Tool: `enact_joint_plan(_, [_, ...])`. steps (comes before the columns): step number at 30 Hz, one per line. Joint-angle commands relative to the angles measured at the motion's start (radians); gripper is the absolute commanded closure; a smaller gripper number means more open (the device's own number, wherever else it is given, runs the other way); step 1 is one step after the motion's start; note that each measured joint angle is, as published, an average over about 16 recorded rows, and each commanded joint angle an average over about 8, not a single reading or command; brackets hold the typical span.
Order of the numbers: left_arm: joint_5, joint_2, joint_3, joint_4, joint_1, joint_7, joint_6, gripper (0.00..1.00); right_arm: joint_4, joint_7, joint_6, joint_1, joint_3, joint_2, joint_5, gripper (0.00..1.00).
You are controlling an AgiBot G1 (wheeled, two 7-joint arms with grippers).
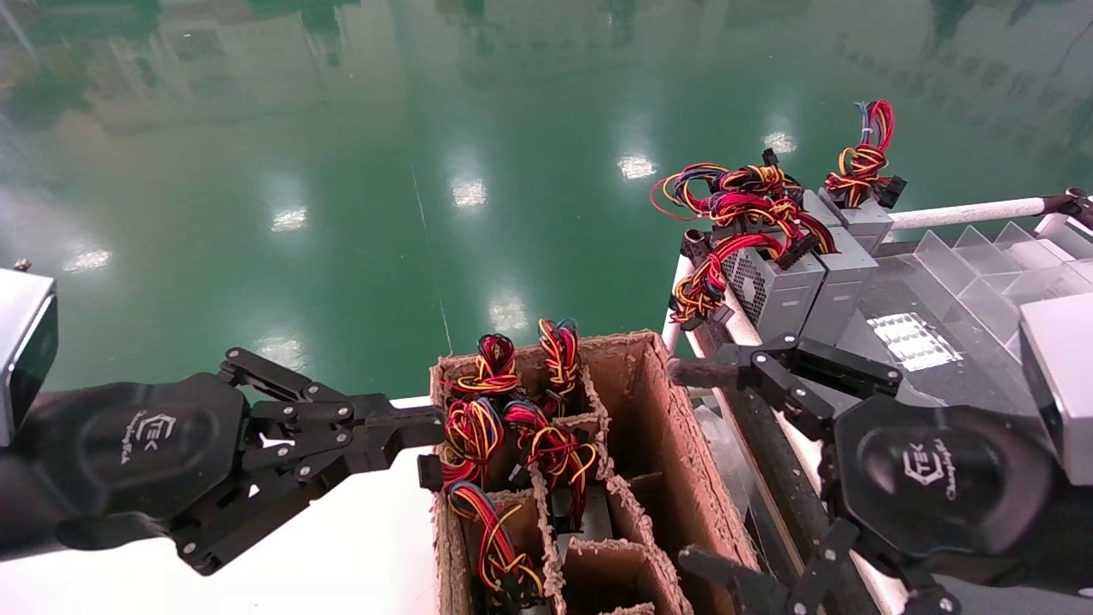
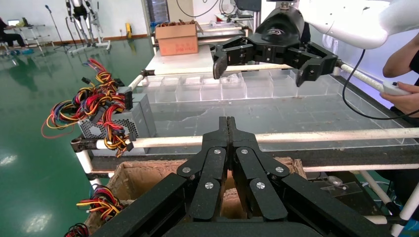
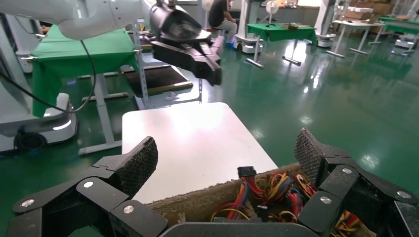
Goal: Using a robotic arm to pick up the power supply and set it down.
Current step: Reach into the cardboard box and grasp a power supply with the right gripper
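Power supply boxed among look-alike units, cardboard dividers between

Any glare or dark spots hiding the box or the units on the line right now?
Head view: lamp glare dots the green floor; the cardboard box's empty cells sit in shadow. Left wrist view: power supplies evenly lit. Right wrist view: white table carries a bright sheen, wires still readable.
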State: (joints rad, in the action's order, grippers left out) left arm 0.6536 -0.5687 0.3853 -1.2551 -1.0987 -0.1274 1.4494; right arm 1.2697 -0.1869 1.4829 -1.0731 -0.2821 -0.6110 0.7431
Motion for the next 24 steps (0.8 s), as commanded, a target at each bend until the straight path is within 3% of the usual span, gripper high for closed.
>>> enact_joint_plan(1, [0.0,0.0,0.0,0.0,0.0,0.0,0.0,0.32,-0.003,-0.001,-0.004,0.001,-0.001,0.0,0.003,0.0])
enact_joint_plan(3, [0.0,0.0,0.0,0.0,0.0,0.0,0.0,0.07,-0.012,0.0,-0.011,0.002,-0.002,0.0,0.011,0.0])
enact_joint_plan(4, [0.0,0.0,0.0,0.0,0.0,0.0,0.0,0.0,-0.018,0.001,-0.015,0.002,-0.003,0.0,0.016,0.0])
enact_joint_plan(13, [0.0,0.0,0.0,0.0,0.0,0.0,0.0,0.0,-0.079,-0.036,-0.087,-0.044,-0.067,-0.032,0.165,0.0])
enact_joint_plan(24, [0.0,0.0,0.0,0.0,0.0,0.0,0.0,0.0,-0.288,-0.11,-0.125,-0.241,-0.247,-0.26,0.44,0.0])
